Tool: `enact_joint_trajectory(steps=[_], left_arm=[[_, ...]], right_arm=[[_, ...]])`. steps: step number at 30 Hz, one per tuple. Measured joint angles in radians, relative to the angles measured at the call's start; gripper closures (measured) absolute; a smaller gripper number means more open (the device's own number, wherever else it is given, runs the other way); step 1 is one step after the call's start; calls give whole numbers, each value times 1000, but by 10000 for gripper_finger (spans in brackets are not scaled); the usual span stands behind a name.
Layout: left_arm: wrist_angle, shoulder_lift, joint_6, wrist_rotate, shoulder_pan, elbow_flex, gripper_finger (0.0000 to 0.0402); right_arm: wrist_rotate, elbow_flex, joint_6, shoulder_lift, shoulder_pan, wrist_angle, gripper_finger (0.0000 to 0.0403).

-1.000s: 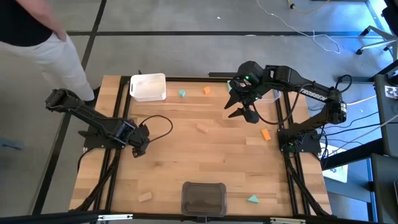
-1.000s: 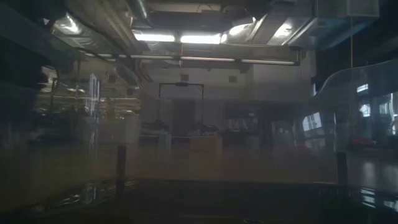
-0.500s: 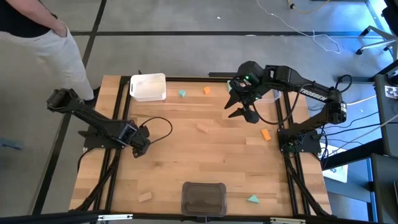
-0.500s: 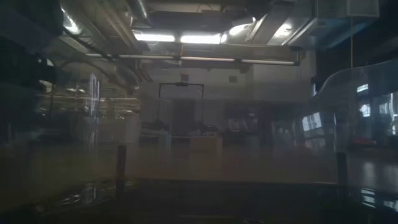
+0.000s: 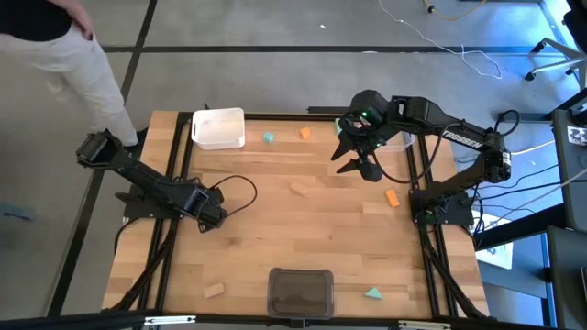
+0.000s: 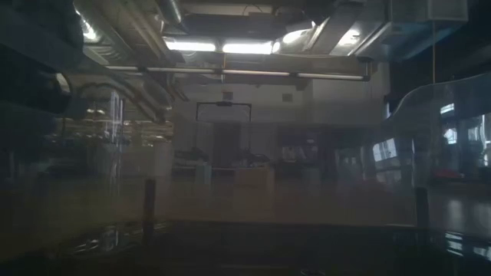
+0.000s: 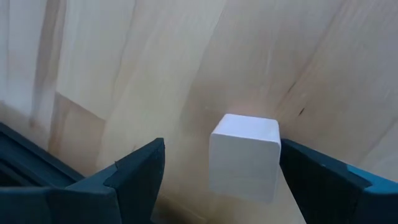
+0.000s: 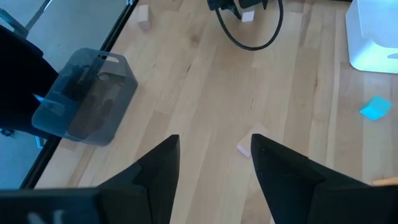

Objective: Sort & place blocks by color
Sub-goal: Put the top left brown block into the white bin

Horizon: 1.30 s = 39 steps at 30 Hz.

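My left gripper [image 5: 213, 214] hangs low over the table's left half, open. A pale wood cube [image 7: 244, 155] stands on the table between its fingers [image 7: 134, 171]. My right gripper [image 5: 353, 161] hovers open over the far right part, above a pale block [image 5: 299, 188] that also shows in the right wrist view [image 8: 249, 145]. More blocks lie loose: teal [image 5: 269, 137], orange [image 5: 305, 133], orange [image 5: 393, 198], pale [image 5: 214, 291], teal [image 5: 373, 293]. The low view shows none of them. My left gripper comes at the pale cube from above, one finger on each side. One finger [image 7: 311, 180] stands right at the cube's side [image 7: 273, 155]; I cannot tell whether it touches. The other finger is clearly apart. The cube sits flat on the table.
A white tray [image 5: 218, 128] stands at the far left corner and a dark grey tray [image 5: 300, 291] at the near edge's middle. A black cable [image 5: 240, 183] loops beside my left gripper. A person [image 5: 64, 55] stands beyond the far left corner. Bare wood lies mid-table.
My left arm has crept a little toward the table's right, staying low over the table. The person beyond the far left corner has shifted farther away. My right arm has kept still.
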Motion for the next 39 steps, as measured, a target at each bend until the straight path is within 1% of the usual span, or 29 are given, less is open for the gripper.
enact_joint_trajectory(steps=[8, 12, 16, 18, 20, 24, 29, 30, 36, 39], left_arm=[[18, 2, -5, -30, 0, -2, 96], [28, 2, -11, -24, 0, -2, 96], [30, 2, -54, -15, 1, -3, 99], [35, 3, -61, -11, 1, -3, 112], [42, 4, -61, -4, 1, -4, 134], [57, 5, -60, 8, 0, -5, 194], [65, 4, -57, 26, 0, -3, 274], [69, 4, -58, 30, 1, -3, 281], [76, 3, -61, 45, 5, 28, 281], [78, 0, -61, 68, 26, 53, 281]], right_arm=[[0, 0, 10, 0, 0, 22, 204], [0, 0, 10, 0, 0, 35, 204], [0, 0, 13, 0, 0, 35, 204], [0, 0, 13, 0, 0, 35, 204], [0, 0, 17, 0, 0, 35, 204], [0, 0, 64, 0, 0, 36, 204], [0, 0, 62, 0, 0, 36, 204], [0, 0, 62, 0, 0, 36, 204], [0, 0, 61, 0, 0, 37, 204], [1, 0, 61, 0, 0, 38, 204]])
